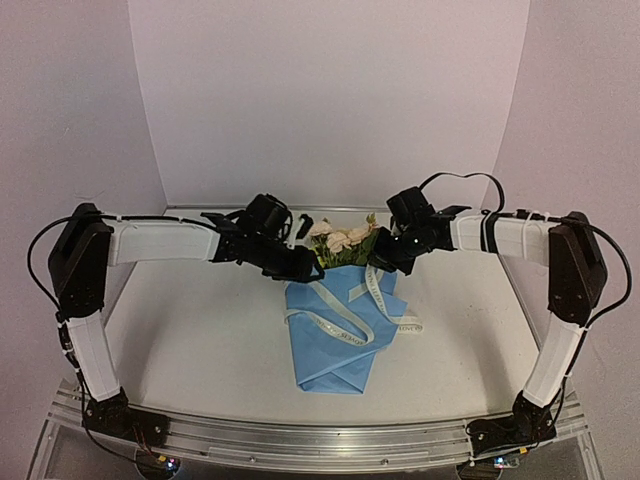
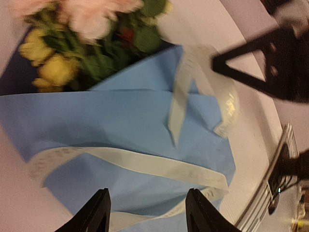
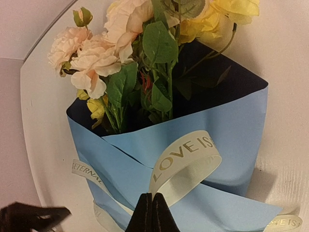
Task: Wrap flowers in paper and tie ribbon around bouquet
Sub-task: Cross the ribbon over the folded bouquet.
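The bouquet lies on the table: yellow and pink-cream flowers (image 1: pixel 345 240) (image 3: pixel 125 48) in a cone of light blue paper (image 1: pixel 338 345) (image 3: pixel 231 130) with a navy inner face. A cream ribbon (image 1: pixel 340 328) (image 2: pixel 145 164) with gold lettering crosses the paper. My left gripper (image 1: pixel 305 265) (image 2: pixel 148 193) hovers open over the ribbon and paper, nothing between its fingers. My right gripper (image 1: pixel 380 262) (image 3: pixel 153 199) is shut on the ribbon, which rises from its fingertips in a loop (image 3: pixel 193 154).
The white table (image 1: pixel 200 340) ends at a metal rail (image 1: pixel 320 440) along the near edge. White walls close in the back and sides.
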Controlling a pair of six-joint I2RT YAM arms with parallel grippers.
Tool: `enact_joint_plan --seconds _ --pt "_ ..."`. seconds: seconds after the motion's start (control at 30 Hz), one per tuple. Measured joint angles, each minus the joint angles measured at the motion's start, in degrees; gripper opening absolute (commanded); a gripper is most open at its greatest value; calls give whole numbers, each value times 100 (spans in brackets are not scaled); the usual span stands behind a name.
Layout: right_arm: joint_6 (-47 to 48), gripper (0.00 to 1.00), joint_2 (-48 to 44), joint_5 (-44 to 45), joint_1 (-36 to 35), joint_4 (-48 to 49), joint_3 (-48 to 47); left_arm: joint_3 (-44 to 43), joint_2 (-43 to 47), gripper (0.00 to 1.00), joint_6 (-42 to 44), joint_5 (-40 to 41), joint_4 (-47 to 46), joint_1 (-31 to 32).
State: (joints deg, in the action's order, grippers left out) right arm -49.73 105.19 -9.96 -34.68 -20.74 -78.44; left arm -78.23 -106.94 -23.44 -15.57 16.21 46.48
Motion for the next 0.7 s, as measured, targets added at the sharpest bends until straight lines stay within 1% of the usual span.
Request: enact_joint_plan --seconds 0.1,0.2,0.27,0.37,0.53,0.7 --pt "111 0 0 2 0 -19 -33 117 124 56 -810 452 24 -556" --pt "217 0 -2 1 0 -61 -57 260 88 57 -1385 597 73 -1015" --pt "284 0 -15 2 0 -93 -62 264 -6 58 -1699 557 94 -1096" --pt "342 0 -52 2 0 -128 -62 262 -199 58 -2032 376 6 -1010" --pt "388 0 -76 2 0 -142 -62 48 -494 57 -2006 332 89 -876" --pt "466 0 -92 4 0 -165 -62 -318 -683 56 -1453 594 322 -831"
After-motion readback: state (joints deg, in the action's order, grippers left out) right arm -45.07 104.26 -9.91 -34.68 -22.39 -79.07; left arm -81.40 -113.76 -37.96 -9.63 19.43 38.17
